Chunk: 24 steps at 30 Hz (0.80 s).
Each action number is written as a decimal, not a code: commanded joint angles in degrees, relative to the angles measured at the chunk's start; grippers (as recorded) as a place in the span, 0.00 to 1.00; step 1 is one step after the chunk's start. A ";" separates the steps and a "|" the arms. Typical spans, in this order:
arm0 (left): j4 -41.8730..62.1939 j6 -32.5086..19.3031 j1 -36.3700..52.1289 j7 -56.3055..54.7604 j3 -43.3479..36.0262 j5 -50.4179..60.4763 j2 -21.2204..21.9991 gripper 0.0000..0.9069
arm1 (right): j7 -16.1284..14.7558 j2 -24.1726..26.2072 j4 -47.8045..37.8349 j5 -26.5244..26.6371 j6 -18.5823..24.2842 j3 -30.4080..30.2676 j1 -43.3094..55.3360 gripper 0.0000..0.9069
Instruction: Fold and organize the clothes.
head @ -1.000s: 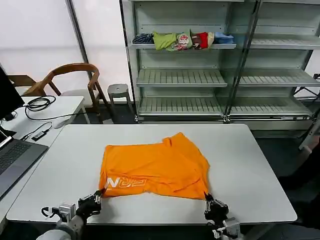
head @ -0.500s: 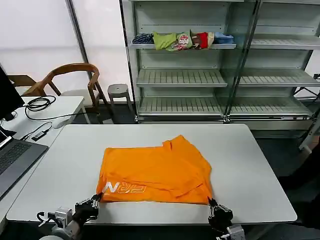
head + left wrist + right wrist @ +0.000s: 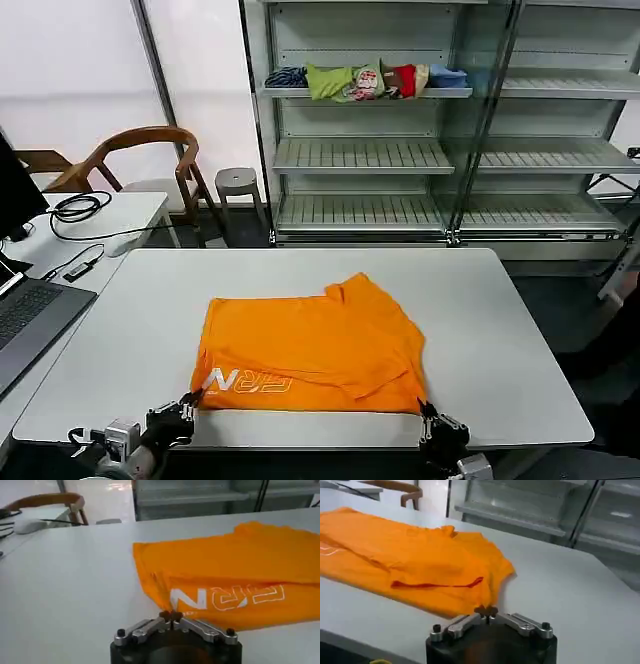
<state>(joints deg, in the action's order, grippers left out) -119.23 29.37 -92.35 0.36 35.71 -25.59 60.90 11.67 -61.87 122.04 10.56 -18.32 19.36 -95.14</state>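
Note:
The clothes, one bright orange T-shirt [image 3: 310,345], lie partly folded on the white table [image 3: 500,330], with white lettering [image 3: 250,381] along the near hem. My left gripper [image 3: 188,402] sits at the table's front edge, shut on the shirt's near left corner. In the left wrist view its tips [image 3: 170,614] pinch orange fabric [image 3: 230,570] just below the lettering [image 3: 225,596]. At the near right corner my right gripper [image 3: 426,410] is shut on the hem. The right wrist view shows those tips [image 3: 486,611] closed on the shirt's corner [image 3: 410,550].
A metal shelf unit [image 3: 360,155] stands behind the table, with a multicoloured bundle of garments [image 3: 365,80] on an upper shelf. A laptop [image 3: 25,315] and cables [image 3: 75,207] lie on a side table at left. A wooden chair [image 3: 140,150] and stool [image 3: 237,181] stand beyond.
Both grippers have drawn back toward the table's front edge with the shirt's near corners in them. The near hem has slid closer and the shirt lies flatter.

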 commanded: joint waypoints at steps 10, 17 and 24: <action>-0.64 0.96 -0.55 2.39 1.41 0.56 -0.54 1.00 | 0.11 -0.06 0.15 -1.11 0.80 0.37 -1.53 1.00; -1.14 0.90 -0.59 2.38 2.74 0.32 -1.05 1.00 | 0.14 0.13 0.85 -0.87 0.79 1.56 -1.69 1.00; -2.70 1.28 0.05 2.41 5.39 -0.98 -2.35 1.00 | -0.10 1.37 3.16 1.33 0.03 5.70 -1.42 1.00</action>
<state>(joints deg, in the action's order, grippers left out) -120.69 30.30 -92.59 2.43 38.84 -25.51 59.38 11.46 -60.77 124.26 11.01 -18.33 22.69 -96.28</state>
